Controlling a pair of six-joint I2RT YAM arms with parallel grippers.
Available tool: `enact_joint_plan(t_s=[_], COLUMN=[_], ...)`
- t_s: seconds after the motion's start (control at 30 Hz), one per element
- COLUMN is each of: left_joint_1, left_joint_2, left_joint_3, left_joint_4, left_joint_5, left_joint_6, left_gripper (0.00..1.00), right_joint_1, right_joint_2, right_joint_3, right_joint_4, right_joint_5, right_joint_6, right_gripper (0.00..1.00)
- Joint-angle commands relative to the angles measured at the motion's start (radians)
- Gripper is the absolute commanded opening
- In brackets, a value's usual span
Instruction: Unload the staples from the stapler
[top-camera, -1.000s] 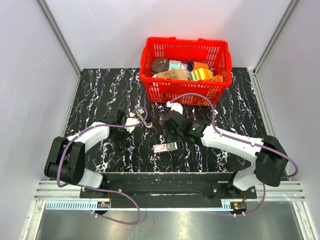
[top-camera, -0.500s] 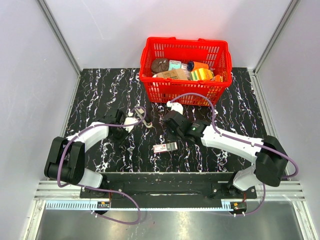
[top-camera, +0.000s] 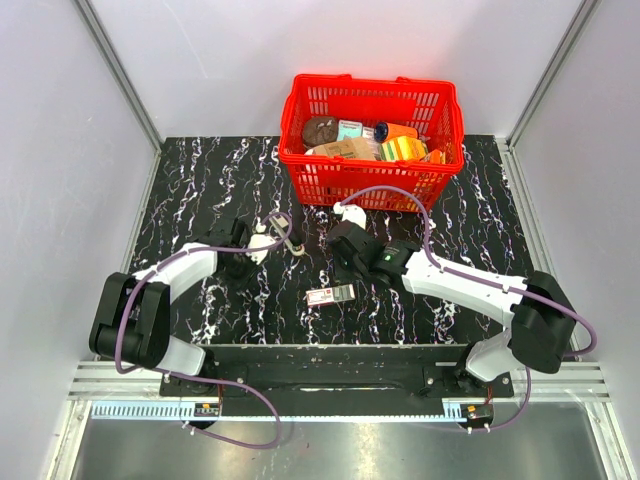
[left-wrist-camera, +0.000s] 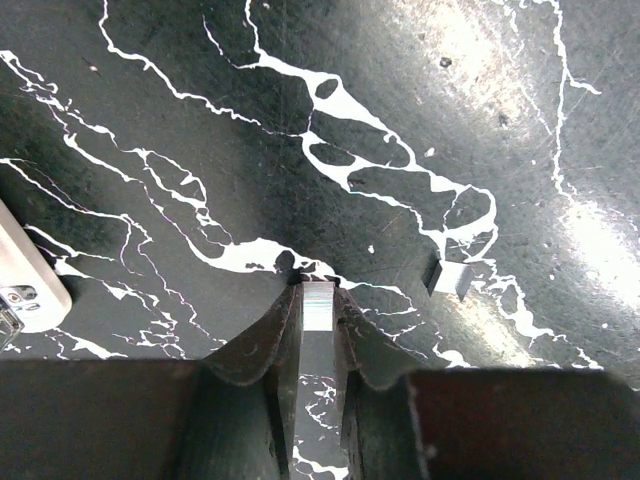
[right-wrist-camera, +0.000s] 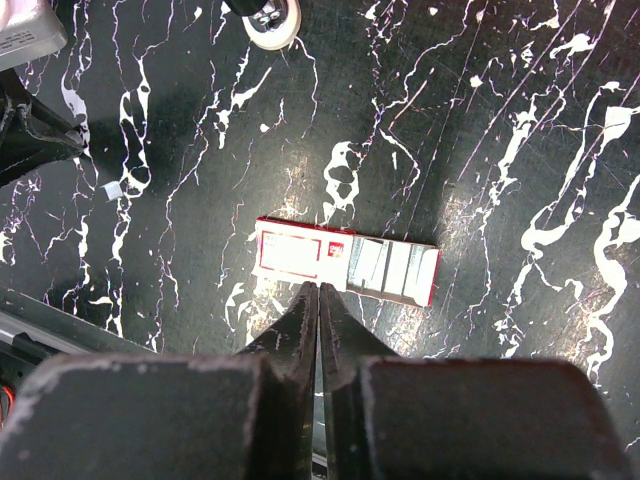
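The left tool (left-wrist-camera: 317, 288) is closed tight on a small strip of staples, which stands narrow between the two dark fingers; it shows pale silver in the left wrist view, with its end down at the black, white-veined desk (top-camera: 200, 180), though I cannot tell whether it touches; in the top view the strip is too small and too covered by the arm to make out. Near the left tool's tips, off to one side and apart from them, a small silvery piece (left-wrist-camera: 450, 278) lies on the desk. The right tool (right-wrist-camera: 318, 288) is closed with nothing between its fingers, the tips pressed together; it hangs above the near long edge of the small box (right-wrist-camera: 345, 262), and I cannot tell whether it touches; the box lies flat, its white-and-red label to one end and a clear, shiny part to the other. Beyond the box, a small white ring-shaped thing (right-wrist-camera: 270, 15) sits at the top edge of the right wrist view. From above, both arms reach inward toward the middle of the desk, the box near them on the side of their bases; the red basket (top-camera: 370, 185), filled with assorted packets, stands at the far edge, well apart from both tools.
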Motion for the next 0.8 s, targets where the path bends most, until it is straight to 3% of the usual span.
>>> enact_joint_plan(t_s=[0.0,0.23,0.4,0.6,0.7,0.77], left_joint_1=[0.007,0.001,0.001,0.001,0.000,0.001], left_joint_2=[-0.020,-0.104,-0.115,-0.149,-0.144,-0.118], left_joint_3=[0.067,0.359,0.505,0.415,0.375,0.352], left_joint_4=[-0.063,-0.192,-0.157,0.232,0.456,0.655], left_joint_5=[0.053,0.286,0.574,0.922,1.025,1.097], left_joint_6=[-0.010,-0.071,-0.215,-0.636,-0.836,-1.050], left_gripper=[0.11,0.09,0.06,0.08,0.10,0.10], right_joint_1=[-0.002,-0.002,-0.002,-0.002,-0.002,-0.002], right_joint_2=[-0.046,-0.100,-0.171,-0.298,-0.355,-0.381], right_joint_3=[0.019,0.036,0.042,0.026,-0.004,-0.024], right_joint_4=[0.022,0.019,0.066,0.230,0.328,0.388], right_joint_5=[0.032,0.051,0.029,-0.048,-0.082,-0.094], right_joint_6=[-0.008,-0.019,-0.033,-0.041,-0.036,-0.024], right_gripper=[0.07,0.07,0.10,0.22,0.31,0.38])
